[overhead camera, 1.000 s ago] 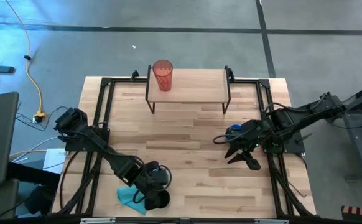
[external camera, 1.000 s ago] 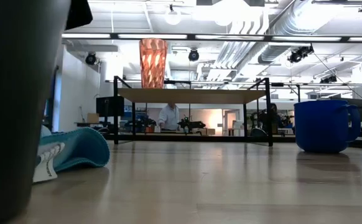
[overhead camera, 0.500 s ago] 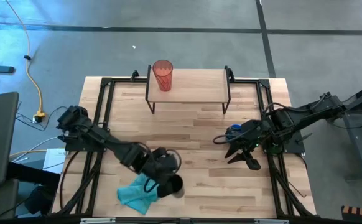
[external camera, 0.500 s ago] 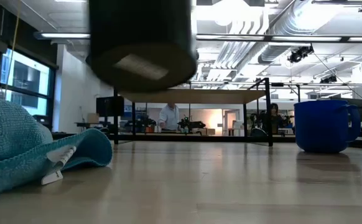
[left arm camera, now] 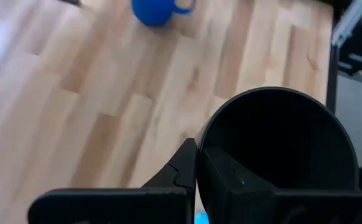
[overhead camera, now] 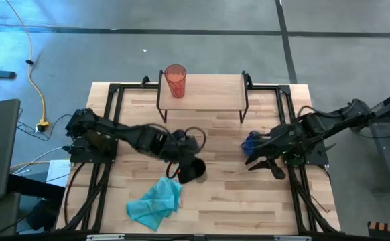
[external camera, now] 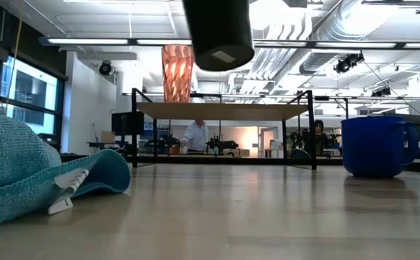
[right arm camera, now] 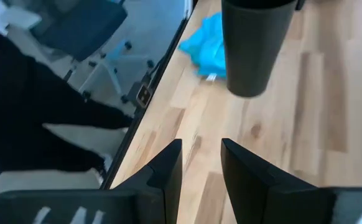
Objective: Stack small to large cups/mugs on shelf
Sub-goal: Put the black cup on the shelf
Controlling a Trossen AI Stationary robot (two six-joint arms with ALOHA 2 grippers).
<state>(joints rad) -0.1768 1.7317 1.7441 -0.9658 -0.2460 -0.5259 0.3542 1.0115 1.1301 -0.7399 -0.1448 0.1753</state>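
Observation:
My left gripper (overhead camera: pixel 185 163) is shut on the black cup (overhead camera: pixel 193 170) and holds it high over the table's middle. The cup also shows in the low view (external camera: pixel 219 32) and the right wrist view (right arm camera: pixel 252 43). The red ribbed tumbler (overhead camera: pixel 175 81) stands on its base at the left end of the wooden shelf (overhead camera: pixel 212 90). The blue mug (overhead camera: pixel 251 142) stands on the table at the right. My right gripper (overhead camera: pixel 265 164) is open and empty just near of the mug. My left gripper holds the black cup by its rim (left arm camera: pixel 199 146), on the side toward the table's left. One finger is inside the cup (left arm camera: pixel 221 180) and one is outside (left arm camera: pixel 182 169). The fingers come slanting down from the left. The cup hangs mouth up, lifted clear of the table.
A teal cloth (overhead camera: pixel 155 204) lies crumpled near the table's front edge, left of centre. Black frame rails run along both sides of the table. The shelf stands on thin black legs (external camera: pixel 133 130) at the far edge. People show in the room beyond the table.
My left gripper has risen with the black cup from beside the teal cloth at the front edge. It has carried the cup toward the table's far and right, to over the middle. The cup is now lifted clear. The cloth lies uncovered.

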